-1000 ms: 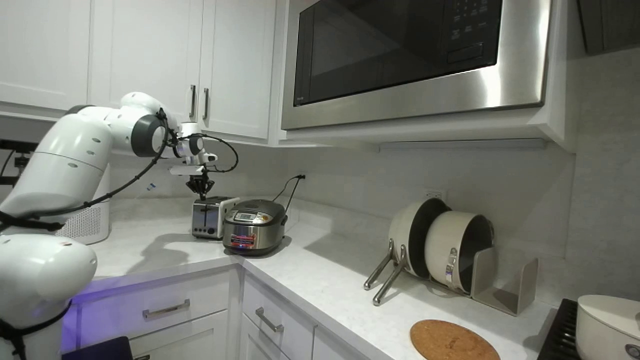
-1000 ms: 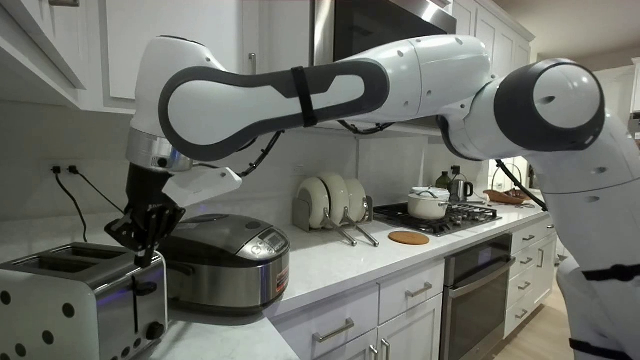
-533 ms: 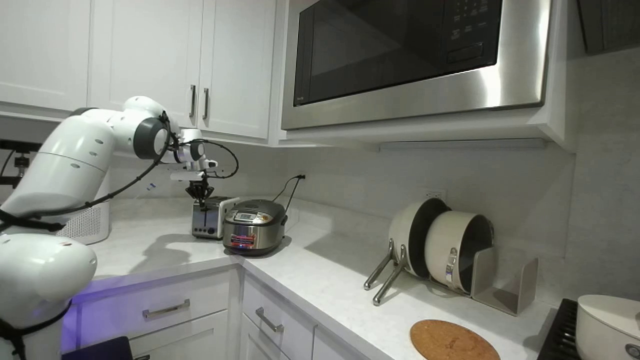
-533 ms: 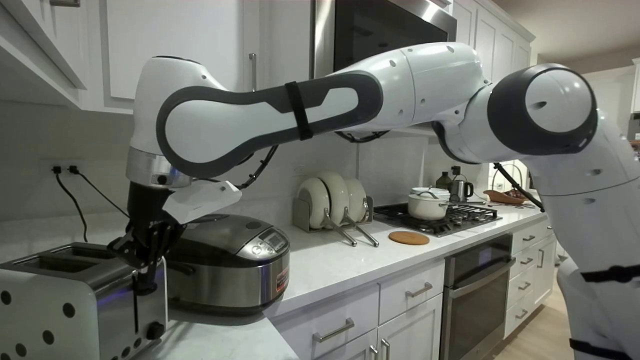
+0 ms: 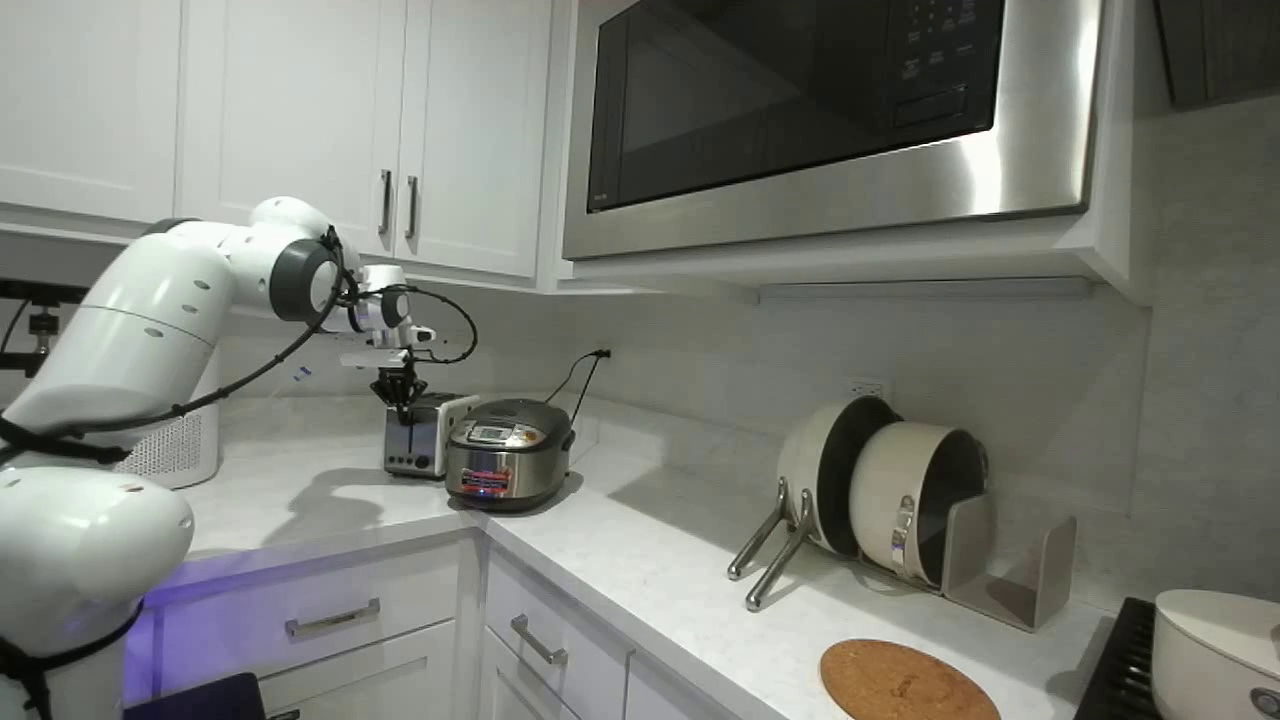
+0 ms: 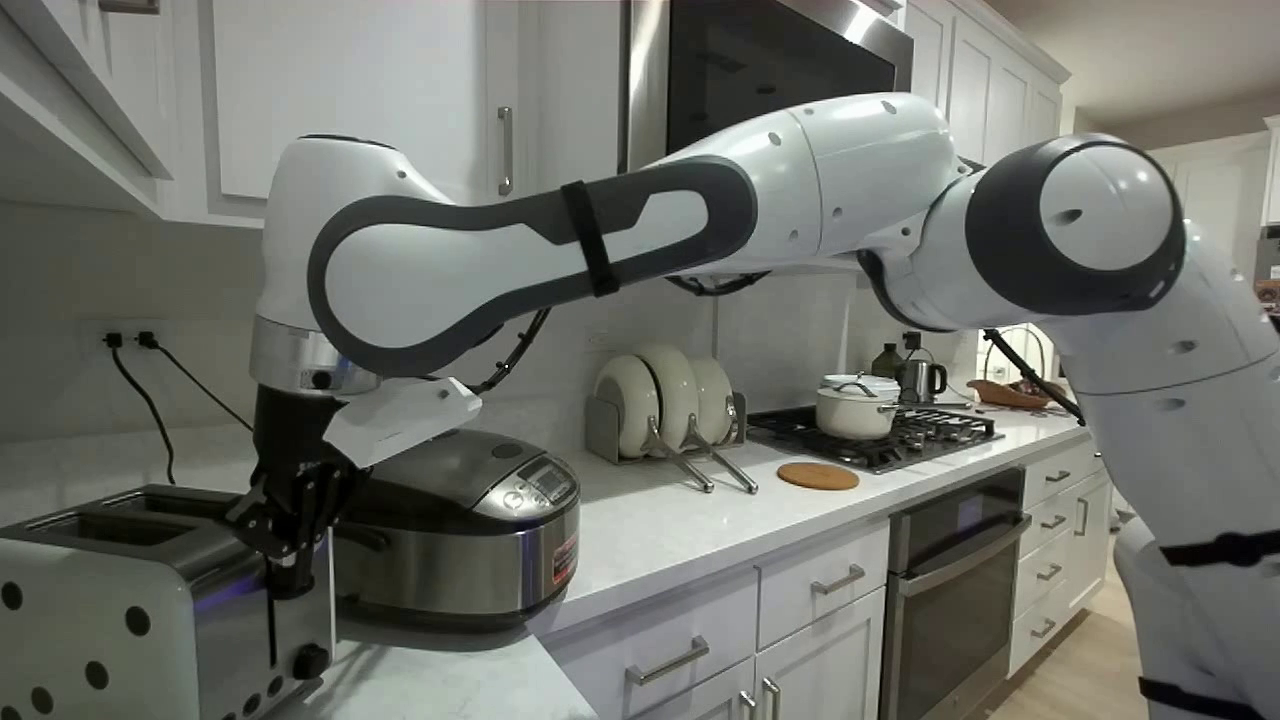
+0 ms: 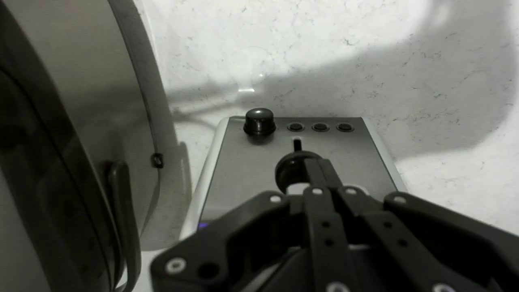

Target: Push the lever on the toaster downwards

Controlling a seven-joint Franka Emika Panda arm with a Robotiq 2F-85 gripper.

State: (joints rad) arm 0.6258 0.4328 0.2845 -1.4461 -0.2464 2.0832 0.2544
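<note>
One lever [image 7: 288, 172] beneath the claw [image 7: 322, 168]

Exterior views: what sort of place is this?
A kitchen, most likely in a home: there's a gas cooktop, a built-in microwave and a rice cooker beside a two-slot toaster.

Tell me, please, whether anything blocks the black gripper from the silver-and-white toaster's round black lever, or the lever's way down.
Nothing visible does: the gripper is at the lever, and the narrow dark slot below looks clear; the round black knob sits beside it.
</note>
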